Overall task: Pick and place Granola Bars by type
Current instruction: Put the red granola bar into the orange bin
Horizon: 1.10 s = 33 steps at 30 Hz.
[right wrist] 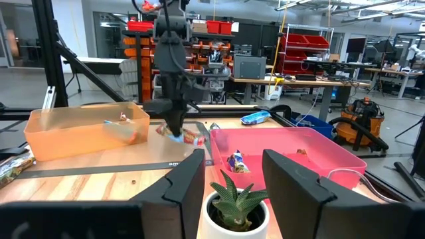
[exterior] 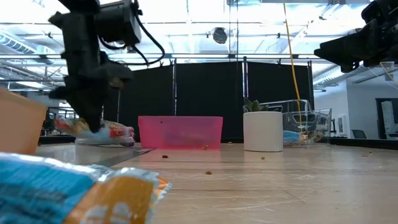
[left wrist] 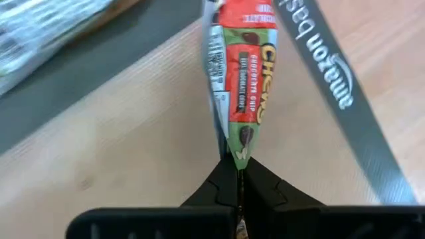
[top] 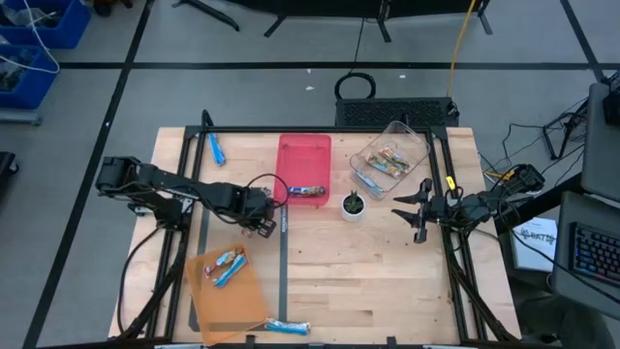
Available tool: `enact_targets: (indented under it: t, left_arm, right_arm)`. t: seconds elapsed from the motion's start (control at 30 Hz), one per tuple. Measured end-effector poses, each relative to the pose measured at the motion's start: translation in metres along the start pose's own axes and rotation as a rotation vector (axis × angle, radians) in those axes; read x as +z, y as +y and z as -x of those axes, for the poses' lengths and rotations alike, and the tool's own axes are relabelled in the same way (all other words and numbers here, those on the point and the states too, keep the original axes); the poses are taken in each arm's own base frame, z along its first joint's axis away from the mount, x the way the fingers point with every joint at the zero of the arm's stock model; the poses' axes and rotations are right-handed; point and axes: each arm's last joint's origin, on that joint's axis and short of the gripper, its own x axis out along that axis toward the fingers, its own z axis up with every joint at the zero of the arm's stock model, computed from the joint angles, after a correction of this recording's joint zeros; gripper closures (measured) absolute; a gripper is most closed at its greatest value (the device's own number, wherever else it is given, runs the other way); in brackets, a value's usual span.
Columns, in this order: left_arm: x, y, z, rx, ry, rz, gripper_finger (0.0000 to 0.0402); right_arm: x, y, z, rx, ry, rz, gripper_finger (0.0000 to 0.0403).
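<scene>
Pinched tight, the left gripper holds one end of a red-and-green granola bar over the wooden table. From above, that gripper sits between the orange tray and pink tray. Off to the side, the right gripper waits partly open, holding nothing, near the potted plant.

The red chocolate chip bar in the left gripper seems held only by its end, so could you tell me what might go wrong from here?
1. The left gripper is shut on just the crimped tip of the red chocolate chip bar, so the bar may slip or swing when lifted.
2. The orange bin and pink tray both lie nearby, so a swinging bar could land in the wrong one.
</scene>
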Motion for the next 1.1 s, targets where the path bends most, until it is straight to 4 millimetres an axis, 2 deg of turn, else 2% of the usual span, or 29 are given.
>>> enact_targets:
  t: [0.13,0.33,0.63,0.97,1.1]
  left_arm:
    - [-0.005,-0.001,0.009,0.036,0.019,-0.021,0.0397]
    - [-0.006,-0.003,0.036,0.076,-0.028,-0.076,0.0398]
    - [-0.008,-0.007,0.099,0.055,-0.018,-0.153,0.0397]
    - [-0.027,-0.018,0.166,-0.022,0.000,-0.174,0.0399]
    - [-0.039,-0.021,0.181,-0.032,0.012,-0.159,0.0399]
  right_arm:
    - [0.000,0.000,0.000,0.000,0.000,0.000,0.0261]
    - [0.000,0.000,0.000,0.000,0.000,0.000,0.0261]
    - [0.000,0.000,0.000,0.001,0.001,0.002,0.0261]
    - [0.000,0.000,0.000,0.000,0.004,0.003,0.0261]
    - [0.000,0.000,0.000,0.000,0.004,0.003,0.0261]
